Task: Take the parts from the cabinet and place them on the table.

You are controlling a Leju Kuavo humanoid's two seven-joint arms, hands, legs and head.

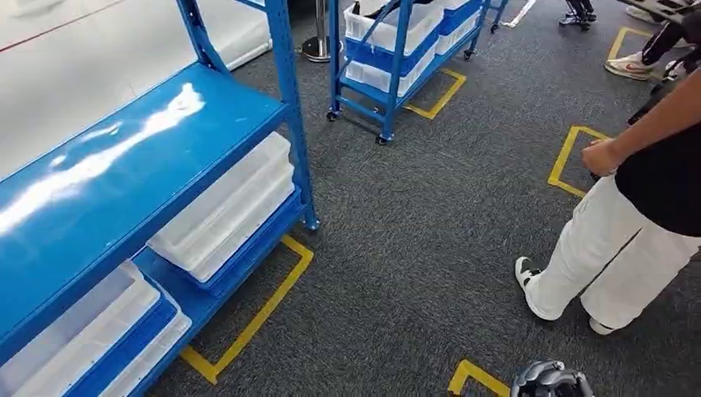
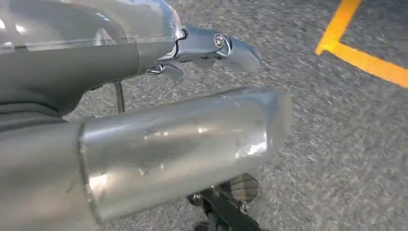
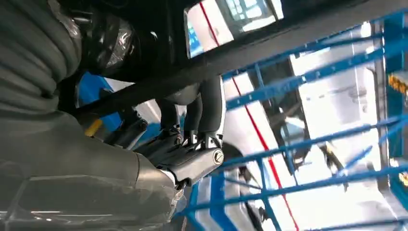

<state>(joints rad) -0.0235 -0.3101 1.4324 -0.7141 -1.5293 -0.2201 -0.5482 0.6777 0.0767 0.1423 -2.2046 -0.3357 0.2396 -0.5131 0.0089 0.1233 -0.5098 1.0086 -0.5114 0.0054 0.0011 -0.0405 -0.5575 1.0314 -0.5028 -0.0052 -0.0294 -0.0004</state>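
Note:
The blue cabinet (image 1: 124, 165) stands at the left, its top shelf bare and glossy. Clear plastic bins (image 1: 227, 207) sit in blue trays on its lower shelves, with another bin (image 1: 83, 331) nearer to me; I cannot make out any parts inside them. My right hand (image 1: 551, 380) hangs low at the bottom edge, over the carpet and well away from the cabinet. Its dark fingers (image 3: 202, 110) hold a long black part. My left hand (image 2: 211, 48) hangs over the grey carpet, thumb (image 2: 183, 144) and fingers apart, with nothing in it.
A person (image 1: 636, 215) in white trousers and a black top stands at the right, close to my right side. A blue wheeled cart (image 1: 405, 50) with white bins stands at the back. Yellow tape corners (image 1: 256, 314) mark the grey carpet.

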